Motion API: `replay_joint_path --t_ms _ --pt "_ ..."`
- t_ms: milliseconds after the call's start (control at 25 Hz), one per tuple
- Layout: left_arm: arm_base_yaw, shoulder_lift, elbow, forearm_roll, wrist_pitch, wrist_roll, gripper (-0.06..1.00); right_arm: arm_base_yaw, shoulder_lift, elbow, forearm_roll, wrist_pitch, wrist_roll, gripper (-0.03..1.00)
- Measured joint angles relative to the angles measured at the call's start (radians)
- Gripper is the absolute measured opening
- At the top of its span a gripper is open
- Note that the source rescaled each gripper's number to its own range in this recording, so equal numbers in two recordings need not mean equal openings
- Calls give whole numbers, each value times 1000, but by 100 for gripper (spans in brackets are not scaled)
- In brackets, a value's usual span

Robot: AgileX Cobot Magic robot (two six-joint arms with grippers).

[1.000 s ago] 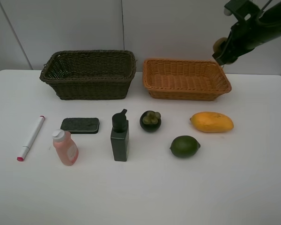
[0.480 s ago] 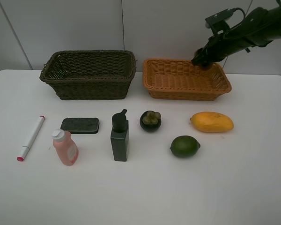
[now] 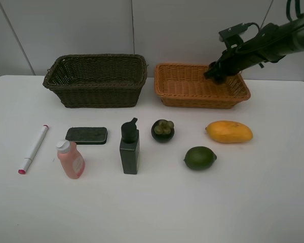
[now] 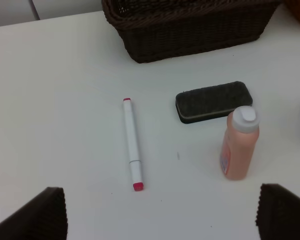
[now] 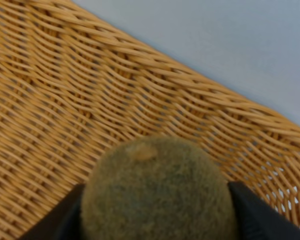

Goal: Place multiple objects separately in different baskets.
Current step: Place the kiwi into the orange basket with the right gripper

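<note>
Nearest the front of the surface (image 3: 157, 212), the green lime (image 3: 199, 158) is round and could roll off line if a finger clips it off-centre. The pink bottle (image 3: 71, 160) and black pump bottle (image 3: 129, 148) stand upright, so a passing arm could tip them. The left fingers (image 4: 40, 217) hang spread wide and empty above the white marker (image 4: 131, 145). The marker lies flat and may roll from a sideways nudge. The black block (image 4: 214, 101) sits just beside the pink bottle, so a grab for one risks knocking the other. Further back, the mangosteen (image 3: 162, 130) and yellow mango (image 3: 229, 131) lie apart, with the same rolling hazard. Behind them stand the dark basket (image 3: 96, 93) and the orange basket (image 3: 202, 103). Farthest, the right fingers (image 5: 262, 215) are clamped on the brown kiwi (image 5: 157, 192), held over the orange basket's back corner, close to its wall. That is the main worry: the basket looks shallow, so a release from any height there could bounce the kiwi over the rim, or the fingers could snag the weave.
</note>
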Motion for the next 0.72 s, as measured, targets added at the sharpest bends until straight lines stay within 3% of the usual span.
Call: replay_joint_path --t_ms 280,320,400,480,600,720 --pt "0 0 0 0 0 0 100 0 3 0 23 0 0 0" --pt "0 0 0 0 0 0 100 0 3 0 27 0 0 9" --pt "1 0 0 0 0 0 100 0 3 0 30 -1 0 62" --pt "1 0 0 0 0 0 100 0 3 0 31 -1 0 84" --pt "1 0 0 0 0 0 100 0 3 0 31 -1 0 94" --pt "1 0 0 0 0 0 100 0 3 0 31 -1 0 96"
